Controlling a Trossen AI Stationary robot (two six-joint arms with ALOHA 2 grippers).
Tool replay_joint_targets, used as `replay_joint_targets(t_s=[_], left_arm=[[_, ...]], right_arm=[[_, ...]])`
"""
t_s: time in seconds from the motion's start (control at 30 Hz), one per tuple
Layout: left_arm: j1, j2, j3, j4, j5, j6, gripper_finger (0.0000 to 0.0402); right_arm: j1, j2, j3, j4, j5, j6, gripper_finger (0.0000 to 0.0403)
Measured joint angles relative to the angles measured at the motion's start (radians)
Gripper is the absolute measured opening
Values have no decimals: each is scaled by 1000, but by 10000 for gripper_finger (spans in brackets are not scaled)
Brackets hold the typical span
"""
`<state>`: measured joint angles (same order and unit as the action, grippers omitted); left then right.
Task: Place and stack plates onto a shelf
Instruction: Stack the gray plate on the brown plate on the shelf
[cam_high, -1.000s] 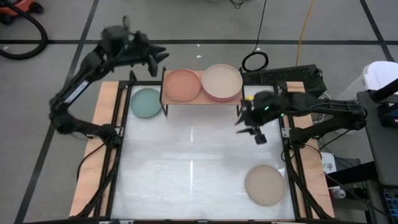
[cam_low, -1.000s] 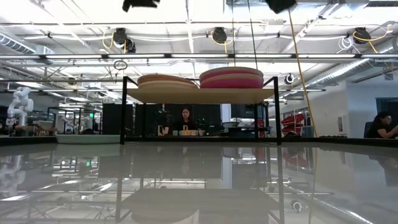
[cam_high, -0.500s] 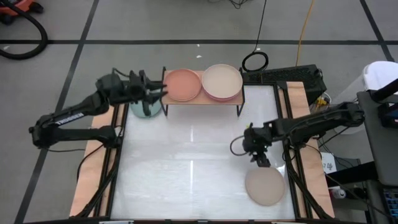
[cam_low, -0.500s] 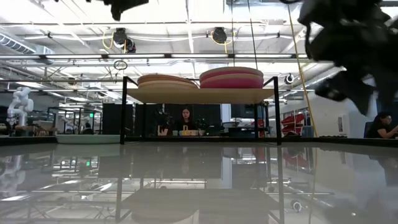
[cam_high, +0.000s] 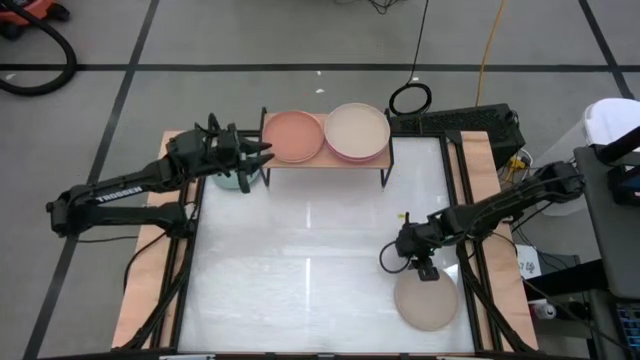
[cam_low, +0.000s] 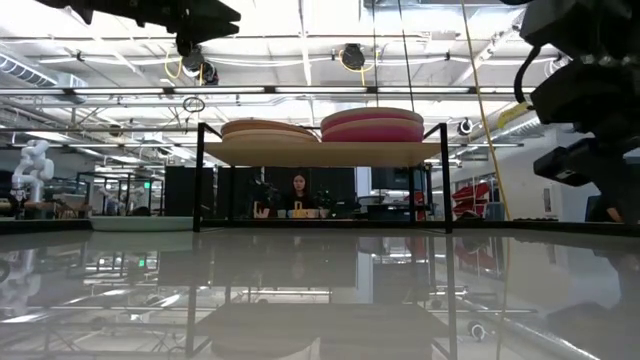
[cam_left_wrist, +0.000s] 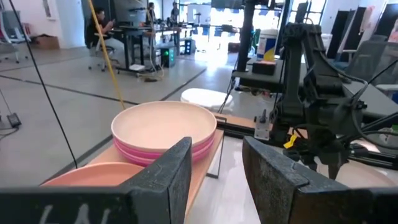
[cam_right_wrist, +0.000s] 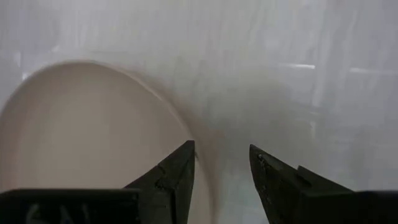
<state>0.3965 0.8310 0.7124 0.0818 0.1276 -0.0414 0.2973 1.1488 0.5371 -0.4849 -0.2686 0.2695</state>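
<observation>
A low wooden shelf (cam_high: 325, 157) stands at the table's far edge. It carries a peach-pink plate stack (cam_high: 293, 135) and a beige plate on magenta ones (cam_high: 357, 130). A pale teal plate (cam_high: 232, 181) lies flat on the table left of the shelf, mostly hidden under my left gripper (cam_high: 260, 158), which is open above it and points at the shelf. A beige plate (cam_high: 427, 298) lies flat near the table's near right corner. My right gripper (cam_right_wrist: 222, 152) is open and points down over that plate's far-left rim (cam_right_wrist: 168, 109), not touching it.
The middle of the white table (cam_high: 300, 260) holds nothing. Black frame rails (cam_high: 465, 200) run along both sides. A keyboard (cam_high: 455, 122) and a cable coil (cam_high: 409, 98) lie beyond the far right corner. People sit at desks in the room behind.
My left gripper came from beyond the far edge, down and toward the near edge, to well above the teal plate beside the shelf. My right gripper travelled from beside the shelf toward the near edge and down to the beige plate's rim. No plate moved.
</observation>
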Motion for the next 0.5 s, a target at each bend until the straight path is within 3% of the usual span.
replay_joint_targets(t_s=[0.5], left_arm=[[0, -1, 0, -2, 0, -2, 147]], right_arm=[[25, 0, -50, 48, -19, 85, 130]])
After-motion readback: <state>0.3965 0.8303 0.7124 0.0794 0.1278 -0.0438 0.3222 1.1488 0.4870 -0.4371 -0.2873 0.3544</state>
